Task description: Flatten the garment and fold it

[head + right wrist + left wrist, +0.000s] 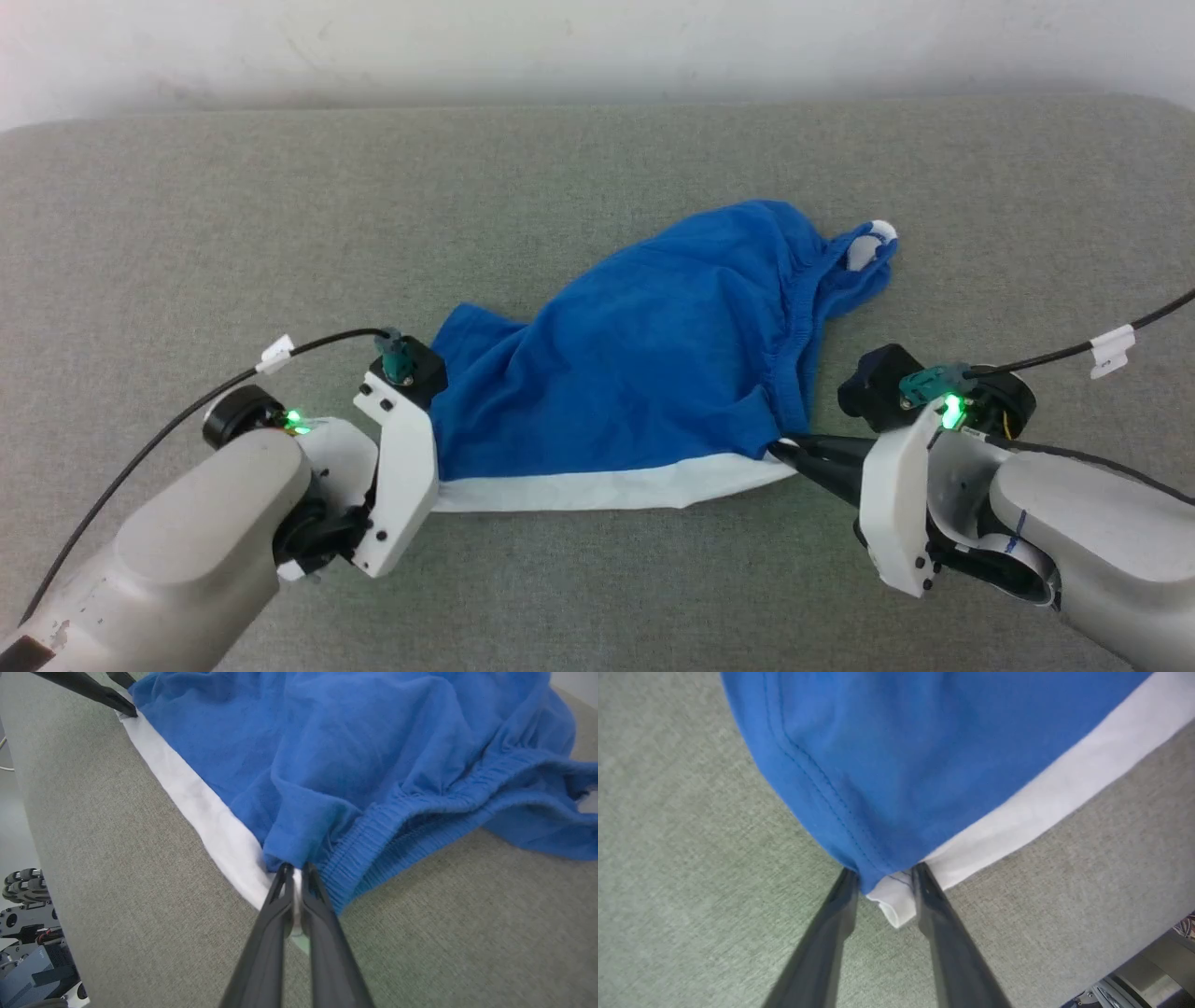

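The blue garment (635,373) lies rumpled on the grey cushion (280,205), with its white stripe (579,488) stretched straight along the near edge. Its gathered waistband (420,812) faces right, and a white patch (868,247) shows at the far end. My right gripper (295,870) is shut on the corner where stripe and waistband meet (784,450). My left gripper (885,879) is at the stripe's other corner. Its fingers (117,704) stand apart on either side of the fabric. In the head view the wrist housing (401,467) hides them.
The cushion stretches wide to the left, right and far side of the garment, up to a pale wall (597,47). Its near edge drops off towards the robot's base (28,933). Black cables (168,420) trail from both wrists.
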{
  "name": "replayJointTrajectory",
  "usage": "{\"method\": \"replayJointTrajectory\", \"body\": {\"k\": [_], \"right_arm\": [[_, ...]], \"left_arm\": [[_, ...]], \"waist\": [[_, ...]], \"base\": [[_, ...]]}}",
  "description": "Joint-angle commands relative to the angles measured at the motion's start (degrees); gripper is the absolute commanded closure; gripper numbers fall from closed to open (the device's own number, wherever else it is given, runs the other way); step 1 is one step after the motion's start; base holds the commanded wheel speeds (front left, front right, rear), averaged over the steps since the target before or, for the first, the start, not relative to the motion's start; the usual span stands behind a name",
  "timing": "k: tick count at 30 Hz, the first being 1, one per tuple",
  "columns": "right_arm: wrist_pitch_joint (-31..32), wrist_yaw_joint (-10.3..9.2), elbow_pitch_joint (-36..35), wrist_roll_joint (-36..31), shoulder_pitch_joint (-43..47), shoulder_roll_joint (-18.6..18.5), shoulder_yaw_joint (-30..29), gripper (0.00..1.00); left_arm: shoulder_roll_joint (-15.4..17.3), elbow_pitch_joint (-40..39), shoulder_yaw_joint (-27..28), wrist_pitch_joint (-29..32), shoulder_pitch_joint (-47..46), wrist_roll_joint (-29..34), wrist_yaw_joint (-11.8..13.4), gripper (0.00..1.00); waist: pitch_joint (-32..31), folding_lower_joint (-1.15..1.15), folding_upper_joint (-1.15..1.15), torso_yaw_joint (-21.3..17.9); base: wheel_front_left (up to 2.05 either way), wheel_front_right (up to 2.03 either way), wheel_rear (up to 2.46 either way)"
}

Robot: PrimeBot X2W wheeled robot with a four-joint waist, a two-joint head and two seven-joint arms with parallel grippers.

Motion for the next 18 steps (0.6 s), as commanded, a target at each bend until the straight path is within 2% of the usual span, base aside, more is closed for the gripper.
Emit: {"method": "replayJointTrajectory", "body": {"k": [1,5,10,13,18], "right_arm": [[-0.88,-0.04,0.12,-0.46,-0.56,0.39,0.08,1.00],[-4.28,-0.04,-0.11,-0.68,-0.55,-0.17,-0.30,1.00],[-9.49,-0.04,-1.92,0.78,-1.50,-1.96,-3.83,1.00],[-11.13,-0.04,-3.05,1.03,-3.17,-3.06,-6.33,1.00],[-12.36,-0.04,-3.22,1.02,-7.64,-4.04,-11.17,1.00]], "left_arm": [[-0.73,0.89,-1.88,-0.72,1.48,-0.68,-0.04,1.00],[0.32,0.03,-1.12,-7.82,0.20,-2.28,-0.04,1.00],[1.38,-1.25,3.91,-17.58,-1.10,-5.18,-0.04,1.00],[1.78,-1.95,6.68,-20.61,-2.79,-6.23,0.11,1.00],[1.36,-3.62,10.98,-24.14,-7.57,-6.52,2.05,1.00]], "waist": [[-0.63,0.00,-0.01,0.03],[-2.84,0.00,-0.01,0.15],[-6.11,0.00,-0.01,0.35],[-7.23,0.00,-0.01,0.44],[-6.77,0.00,-0.01,0.57]], "base": [[0.00,0.00,0.00],[0.00,0.00,0.00],[0.00,0.00,0.00],[0.00,0.00,0.00],[0.00,0.00,0.00]]}}
